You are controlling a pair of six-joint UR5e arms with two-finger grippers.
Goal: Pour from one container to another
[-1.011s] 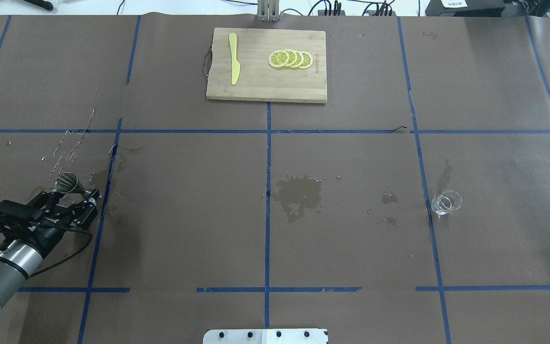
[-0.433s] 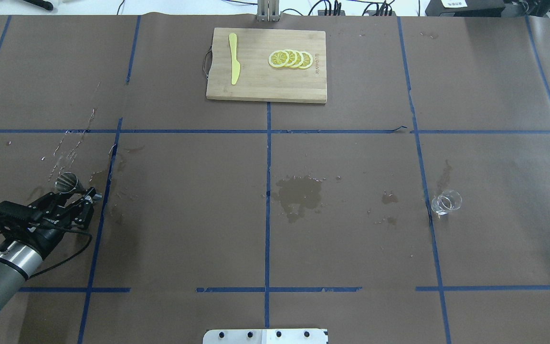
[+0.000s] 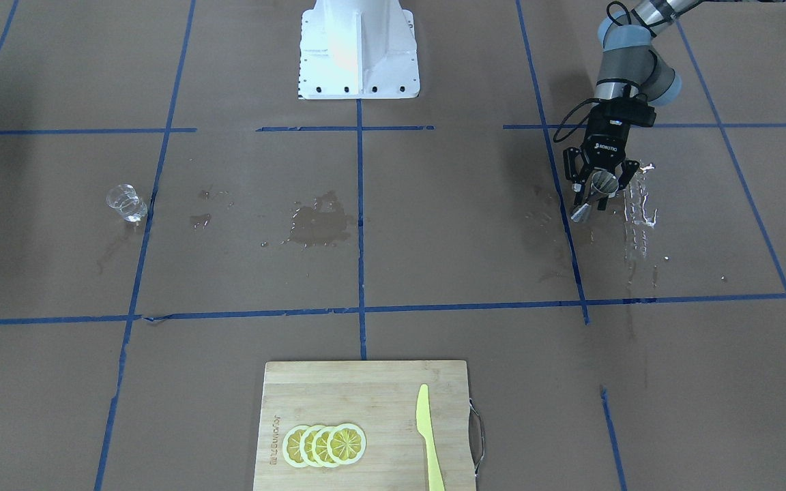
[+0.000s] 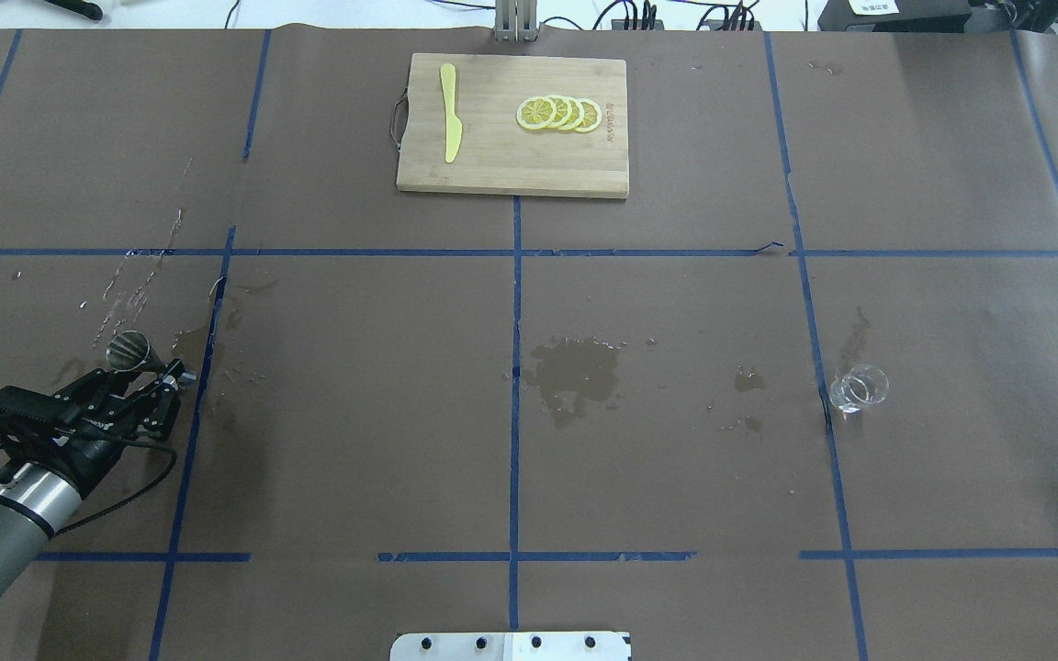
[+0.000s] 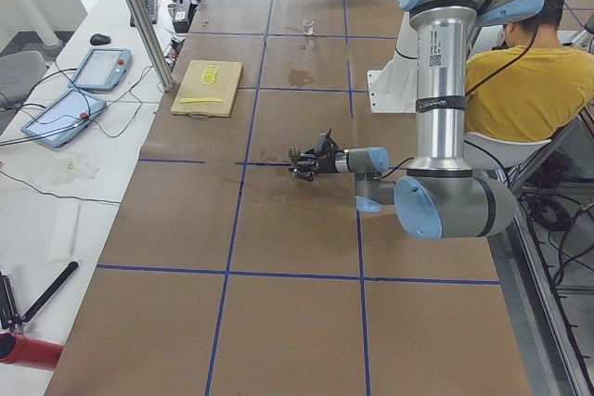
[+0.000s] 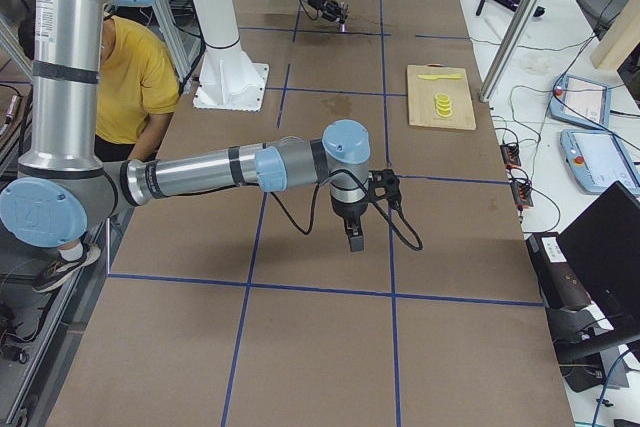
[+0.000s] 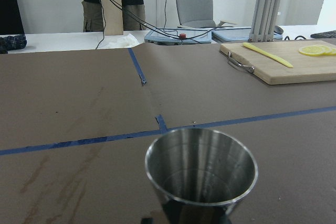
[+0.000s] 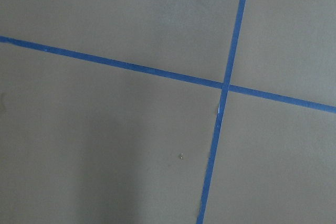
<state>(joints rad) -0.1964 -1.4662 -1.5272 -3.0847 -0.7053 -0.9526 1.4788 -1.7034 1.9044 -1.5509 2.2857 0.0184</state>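
A steel cup (image 4: 129,350) stands roughly upright at the table's left side, with my left gripper (image 4: 151,369) closing on its narrow lower part. The left wrist view shows the cup (image 7: 201,171) close up, mouth open upward; I cannot tell whether there is liquid inside. From the front, the cup (image 3: 602,184) sits between the left gripper's (image 3: 598,194) fingers. A small clear glass (image 4: 858,386) stands far off on the right side, also visible from the front as the glass (image 3: 125,203). My right gripper (image 6: 355,239) shows only in the exterior right view, hanging over bare table; open or shut, I cannot tell.
A wooden cutting board (image 4: 492,165) with lemon slices (image 4: 558,114) and a yellow knife (image 4: 449,112) lies at the far middle. Wet patches (image 4: 575,372) mark the centre, and droplets (image 4: 139,285) lie beyond the cup. A seated person (image 5: 520,81) is behind the robot.
The left gripper's fingers have drawn in around the cup's lower part. The cup, the glass and the board have stayed put.
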